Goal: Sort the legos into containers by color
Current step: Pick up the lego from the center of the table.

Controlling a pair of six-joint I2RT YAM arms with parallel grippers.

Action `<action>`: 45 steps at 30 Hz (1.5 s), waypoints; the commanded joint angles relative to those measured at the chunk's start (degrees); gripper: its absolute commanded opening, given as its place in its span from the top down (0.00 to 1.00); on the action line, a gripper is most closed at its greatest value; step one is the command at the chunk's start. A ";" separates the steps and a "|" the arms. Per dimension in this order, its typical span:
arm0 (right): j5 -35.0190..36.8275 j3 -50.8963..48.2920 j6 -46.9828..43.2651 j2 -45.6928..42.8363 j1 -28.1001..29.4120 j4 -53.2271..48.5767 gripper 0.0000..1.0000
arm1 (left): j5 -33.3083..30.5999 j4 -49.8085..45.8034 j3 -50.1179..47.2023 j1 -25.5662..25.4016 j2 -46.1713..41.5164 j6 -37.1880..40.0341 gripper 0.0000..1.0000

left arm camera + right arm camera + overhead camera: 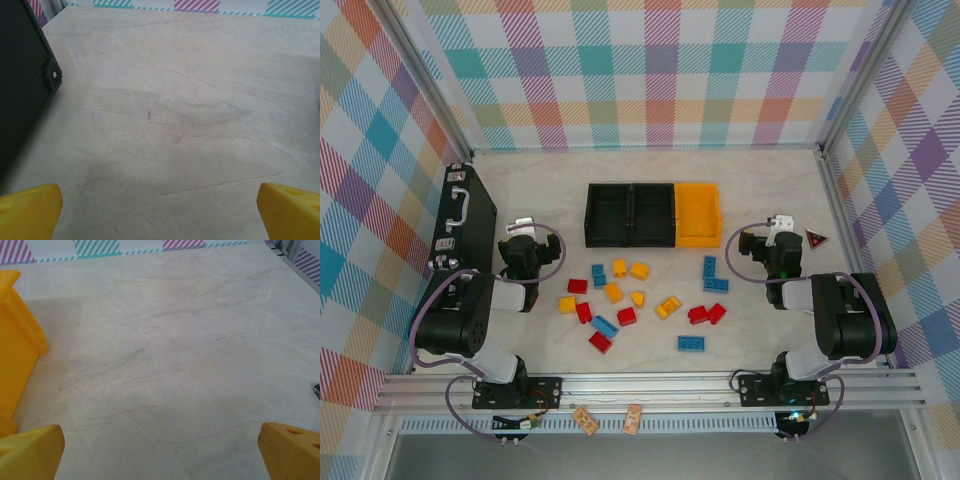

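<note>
A black briefcase [468, 215] lies just beside the left claw [523, 228].

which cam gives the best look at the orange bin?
Top external: the whole orange bin shows from above, open and empty. Right wrist catches just part of its wall at the frame's left edge.

You've got the legos [627, 316] scattered across the table [540, 180], all lying just in front of the containers [632, 214].
</note>
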 commanded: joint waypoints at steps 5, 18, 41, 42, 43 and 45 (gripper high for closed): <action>0.42 1.21 0.36 0.64 0.24 2.91 0.01 | -0.18 1.04 0.77 -0.38 0.40 -0.69 0.00; -0.27 8.38 6.81 -19.64 0.40 -25.35 0.01 | 1.15 -25.78 12.02 -0.99 -14.41 -4.29 0.01; -24.17 26.20 26.07 -24.20 2.04 -76.32 0.34 | 35.32 -64.26 22.13 -7.46 -23.15 -31.55 0.28; -23.07 26.32 25.85 -23.23 3.13 -77.16 0.34 | 34.57 -64.89 21.58 -9.27 -24.03 -31.72 0.29; -21.69 26.21 25.91 -22.21 4.35 -77.55 0.34 | 33.52 -65.14 20.91 -11.31 -24.98 -31.92 0.30; -18.94 26.43 26.10 -19.95 6.96 -78.10 0.34 | 30.89 -65.14 19.71 -15.17 -26.56 -32.90 0.31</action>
